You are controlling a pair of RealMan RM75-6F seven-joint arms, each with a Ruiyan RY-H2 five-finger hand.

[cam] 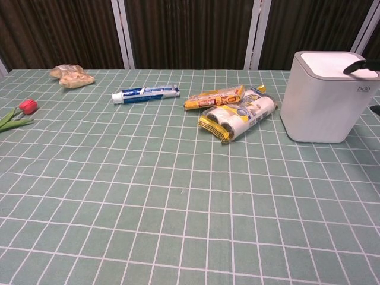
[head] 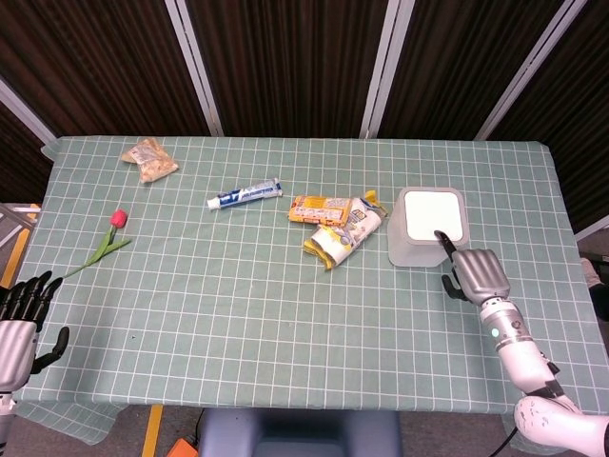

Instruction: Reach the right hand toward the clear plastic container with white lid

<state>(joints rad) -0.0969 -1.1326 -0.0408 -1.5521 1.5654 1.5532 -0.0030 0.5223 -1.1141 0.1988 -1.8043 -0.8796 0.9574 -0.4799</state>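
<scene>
The clear plastic container (head: 409, 249) with its white lid (head: 430, 215) stands at the right of the table; the chest view shows the container (cam: 323, 104) as a tall pale box at the far right. My right hand (head: 476, 273) is just in front of and to the right of it, holding nothing. One dark finger (head: 443, 240) reaches over the near edge of the lid, and its tip (cam: 356, 66) shows above the lid in the chest view. My left hand (head: 21, 314) hangs at the table's near left corner with its fingers spread and nothing in it.
Left of the container lie a yellow-and-white pack (head: 344, 233) and an orange snack bar (head: 319, 208). Further left are a toothpaste tube (head: 245, 195), a red tulip (head: 112, 231) and a bag of snacks (head: 148, 159). A green checked cloth (head: 238, 324) covers the table.
</scene>
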